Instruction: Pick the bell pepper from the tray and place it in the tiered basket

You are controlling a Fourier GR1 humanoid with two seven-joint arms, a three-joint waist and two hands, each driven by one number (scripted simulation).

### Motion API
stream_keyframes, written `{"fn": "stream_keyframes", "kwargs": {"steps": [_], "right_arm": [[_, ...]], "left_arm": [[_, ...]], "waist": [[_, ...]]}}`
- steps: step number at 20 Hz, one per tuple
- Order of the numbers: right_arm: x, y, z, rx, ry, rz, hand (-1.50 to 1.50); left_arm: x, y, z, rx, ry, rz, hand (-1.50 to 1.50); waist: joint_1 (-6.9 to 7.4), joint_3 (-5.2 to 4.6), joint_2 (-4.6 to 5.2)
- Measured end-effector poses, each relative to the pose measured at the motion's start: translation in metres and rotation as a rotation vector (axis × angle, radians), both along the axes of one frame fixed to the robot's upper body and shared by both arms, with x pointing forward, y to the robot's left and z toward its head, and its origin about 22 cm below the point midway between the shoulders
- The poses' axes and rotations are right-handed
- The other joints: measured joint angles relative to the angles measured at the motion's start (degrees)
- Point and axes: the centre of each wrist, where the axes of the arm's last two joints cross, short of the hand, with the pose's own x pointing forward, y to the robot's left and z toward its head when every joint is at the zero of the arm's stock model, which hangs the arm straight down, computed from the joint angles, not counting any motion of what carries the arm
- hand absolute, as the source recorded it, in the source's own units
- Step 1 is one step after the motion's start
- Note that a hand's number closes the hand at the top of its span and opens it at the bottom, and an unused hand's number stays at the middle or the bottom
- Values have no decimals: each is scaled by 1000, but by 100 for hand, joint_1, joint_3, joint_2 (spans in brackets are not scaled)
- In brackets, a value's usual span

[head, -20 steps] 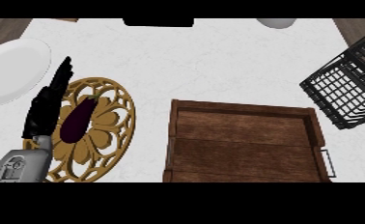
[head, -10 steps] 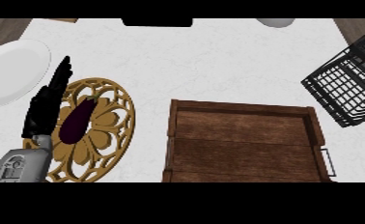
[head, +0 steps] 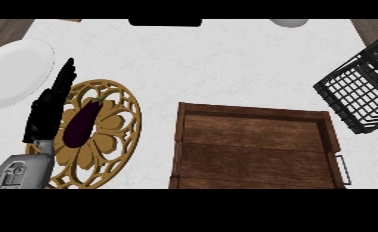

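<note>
Item 1. Surface [head: 214,61]: white, marbled.
Item 2. Wooden tray [head: 251,112]: set at the near edge, right of centre.
Item 3. Black wire basket [head: 356,92]: at the right edge, just beyond the tray's far right corner.
Item 4. Golden trivet [head: 131,110]: near the left edge. An eggplant [head: 81,124] is laid on it, and no other vegetable is seen.
Item 5. White plate [head: 21,71]: at the left edge.
Item 6. Left robot hand [head: 46,115]: fingers held straight and together over the trivet's left rim, just beside the eggplant, nothing held.
</note>
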Motion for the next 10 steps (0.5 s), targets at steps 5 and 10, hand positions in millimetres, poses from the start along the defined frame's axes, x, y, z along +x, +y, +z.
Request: {"fn": "stream_keyframes", "kwargs": {"steps": [5, 10], "right_arm": [[-42, -36, 2, 40, 60, -92, -150], [-72, -56, 1, 77, 60, -148, -150]], "left_arm": [[-2, -4, -4, -3, -12, 2, 0], [-2, -5, -2, -5, -17, 2, 0]], "waist": [[9, 19, 32], [1, 44, 50]]}}
